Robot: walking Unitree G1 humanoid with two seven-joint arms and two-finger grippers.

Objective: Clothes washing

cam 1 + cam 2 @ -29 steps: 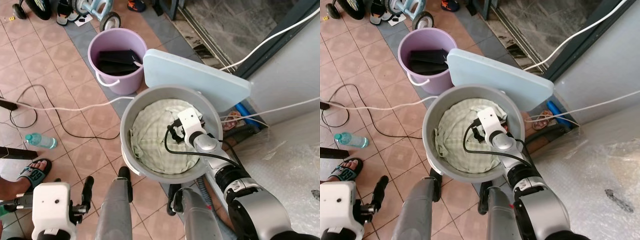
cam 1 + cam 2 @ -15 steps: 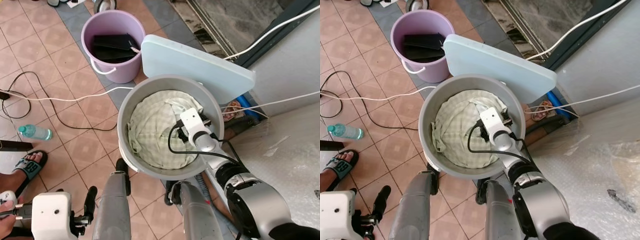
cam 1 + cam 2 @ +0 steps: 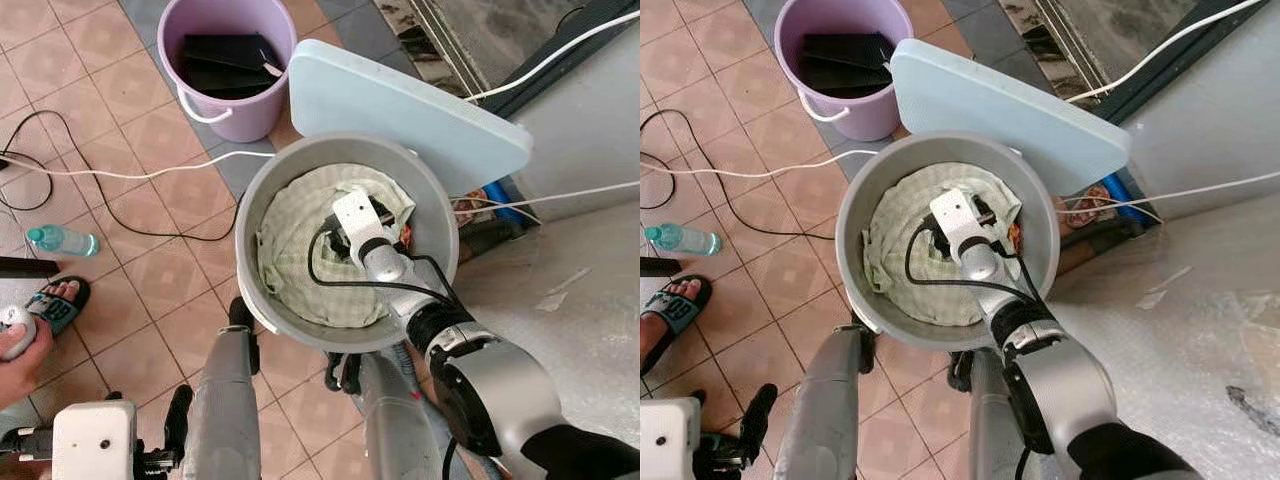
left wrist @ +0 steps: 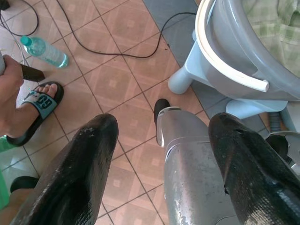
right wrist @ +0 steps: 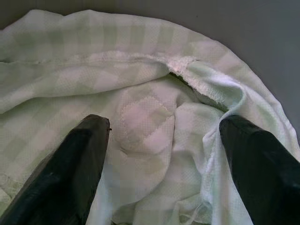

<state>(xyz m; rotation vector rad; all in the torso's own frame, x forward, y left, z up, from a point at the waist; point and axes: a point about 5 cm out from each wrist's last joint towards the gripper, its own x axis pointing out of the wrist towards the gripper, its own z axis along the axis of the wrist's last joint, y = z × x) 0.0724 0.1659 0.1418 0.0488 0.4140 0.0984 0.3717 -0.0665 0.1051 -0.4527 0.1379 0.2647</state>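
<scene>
A pale green checked cloth point(image 3: 290, 265) lies crumpled inside the grey washer tub point(image 3: 248, 215). A light blue stool lies on its side, its seat upright behind the tub. My right gripper point(image 3: 345, 238) reaches down into the tub, its white wrist block over the cloth's middle. In the right wrist view the right gripper point(image 5: 164, 124) is open, with its black fingers point(image 5: 70, 173) spread just above a bump in the cloth point(image 5: 145, 122) and nothing between them. My left gripper point(image 4: 161, 123) hangs open low by my left leg, above the floor tiles.
A purple bucket point(image 3: 262, 110) holding dark clothes point(image 3: 222, 65) stands beyond the tub. Cables point(image 3: 130, 175) run across the tiles, and a water bottle point(image 3: 60, 241) lies at the left. A person's sandalled foot point(image 3: 55, 300) and hand point(image 3: 18, 350) are at the left edge. Bubble wrap point(image 3: 570, 270) covers the right.
The camera has tilted, shifting the whole picture. My right gripper has moved from the tub's right side toward its middle. A person's hand has come into view at the left.
</scene>
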